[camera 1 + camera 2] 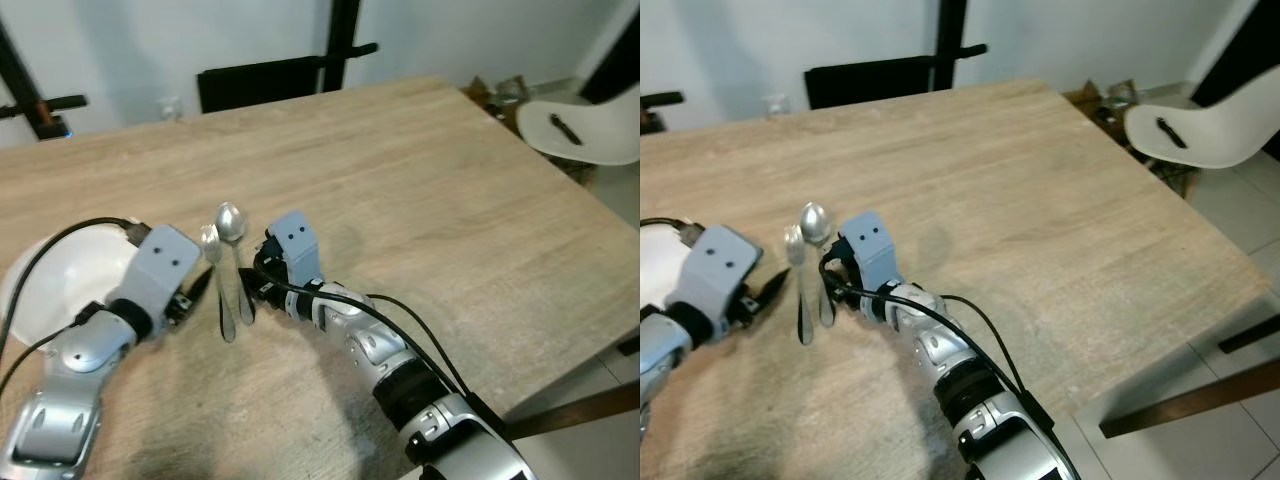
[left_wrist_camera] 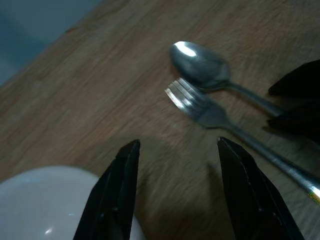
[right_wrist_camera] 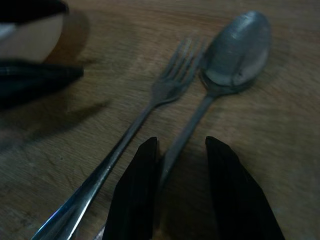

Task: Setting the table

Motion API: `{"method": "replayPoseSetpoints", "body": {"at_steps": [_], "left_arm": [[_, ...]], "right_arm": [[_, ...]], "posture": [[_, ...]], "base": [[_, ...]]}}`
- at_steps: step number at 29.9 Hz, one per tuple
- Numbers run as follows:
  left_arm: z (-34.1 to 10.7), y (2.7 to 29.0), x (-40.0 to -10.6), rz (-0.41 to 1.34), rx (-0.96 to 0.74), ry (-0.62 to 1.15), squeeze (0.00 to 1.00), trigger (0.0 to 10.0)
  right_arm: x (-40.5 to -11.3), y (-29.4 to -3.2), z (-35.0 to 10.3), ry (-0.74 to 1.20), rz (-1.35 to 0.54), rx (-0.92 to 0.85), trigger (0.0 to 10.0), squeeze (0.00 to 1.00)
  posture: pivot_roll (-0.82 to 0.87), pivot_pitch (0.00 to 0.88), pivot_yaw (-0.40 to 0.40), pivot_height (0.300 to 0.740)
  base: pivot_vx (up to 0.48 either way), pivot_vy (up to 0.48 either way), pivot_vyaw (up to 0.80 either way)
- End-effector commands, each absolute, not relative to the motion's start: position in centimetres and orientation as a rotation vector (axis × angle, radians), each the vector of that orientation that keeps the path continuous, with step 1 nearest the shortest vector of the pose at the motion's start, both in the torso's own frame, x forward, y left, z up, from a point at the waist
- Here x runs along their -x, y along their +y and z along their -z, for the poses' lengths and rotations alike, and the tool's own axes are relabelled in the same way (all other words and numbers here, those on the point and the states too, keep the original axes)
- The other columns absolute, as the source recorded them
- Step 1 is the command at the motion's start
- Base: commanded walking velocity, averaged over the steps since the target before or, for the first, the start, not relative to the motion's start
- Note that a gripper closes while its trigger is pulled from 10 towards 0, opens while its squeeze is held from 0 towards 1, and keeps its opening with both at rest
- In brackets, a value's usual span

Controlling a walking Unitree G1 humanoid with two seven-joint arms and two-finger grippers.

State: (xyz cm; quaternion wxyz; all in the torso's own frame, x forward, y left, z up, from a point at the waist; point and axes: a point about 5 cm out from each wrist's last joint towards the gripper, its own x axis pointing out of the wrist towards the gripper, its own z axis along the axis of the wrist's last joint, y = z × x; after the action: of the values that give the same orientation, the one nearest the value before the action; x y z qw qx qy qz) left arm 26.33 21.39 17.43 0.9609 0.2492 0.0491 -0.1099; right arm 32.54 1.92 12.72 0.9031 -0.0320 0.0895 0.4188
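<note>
So the right pincer (image 3: 172, 192) sat low on the table (image 1: 450, 190), its black fingers a little apart, straddling the spoon (image 3: 235, 55) handle but not clearly clamped on it. The spoon and fork (image 3: 170, 87) lay side by side, shiny metal, bowl and tines pointing away from the robot. The left pincer (image 2: 175, 192) was wide open and held nothing, hovering just off the fork's tines, next to a smooth white bowl (image 1: 60, 275). Both silver arms reached in bent, wrists angled toward each other. Table was light wood grain. White chair (image 1: 590, 125) off to the right. No readable writing anywhere.
</note>
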Motion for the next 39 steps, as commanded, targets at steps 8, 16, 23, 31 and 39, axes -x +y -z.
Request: {"method": "replayPoseSetpoints", "body": {"at_steps": [8, 16, 23, 31, 39], "left_arm": [[-15.9, 20.6, -24.9, 0.248, -0.48, 0.152, 0.0, 10.0], [-15.9, 19.5, -26.3, 0.291, -0.479, 0.139, 0.0, 10.0], [-16.4, 18.8, -27.4, 0.31, -0.482, 0.113, 0.0, 10.0], [-16.1, 18.7, -27.8, 0.291, -0.486, 0.129, 0.0, 10.0], [-16.0, 17.0, -30.8, 0.327, -0.516, 0.076, 0.0, 10.0]], "right_arm": [[-33.3, 1.2, -13.0, 0.16, -0.776, -0.016, 10.0, 0.0], [-33.8, -0.8, -13.1, 0.13, -0.735, 0.105, 10.0, 0.0], [-33.2, 0.3, -13.5, 0.083, -0.788, 0.106, 10.0, 0.0], [-33.3, 1.6, -16.6, -0.07, -0.803, -0.004, 10.0, 0.0], [-33.5, -0.8, -17.6, -0.142, -0.709, -0.005, 10.0, 0.0]], "posture": [[0.07, 0.099, -0.039, 0.74], [0.03, 0.084, -0.007, 0.74], [0.02, 0.074, -0.005, 0.74], [0.05, 0.069, -0.024, 0.74], [0.01, 0.068, -0.002, 0.74]], "base": [[0.0, 0.0, 0.0], [0.0, 0.0, 0.0], [0.0, 0.0, 0.0], [0.0, 0.0, 0.0], [0.0, 0.0, 0.0]]}}
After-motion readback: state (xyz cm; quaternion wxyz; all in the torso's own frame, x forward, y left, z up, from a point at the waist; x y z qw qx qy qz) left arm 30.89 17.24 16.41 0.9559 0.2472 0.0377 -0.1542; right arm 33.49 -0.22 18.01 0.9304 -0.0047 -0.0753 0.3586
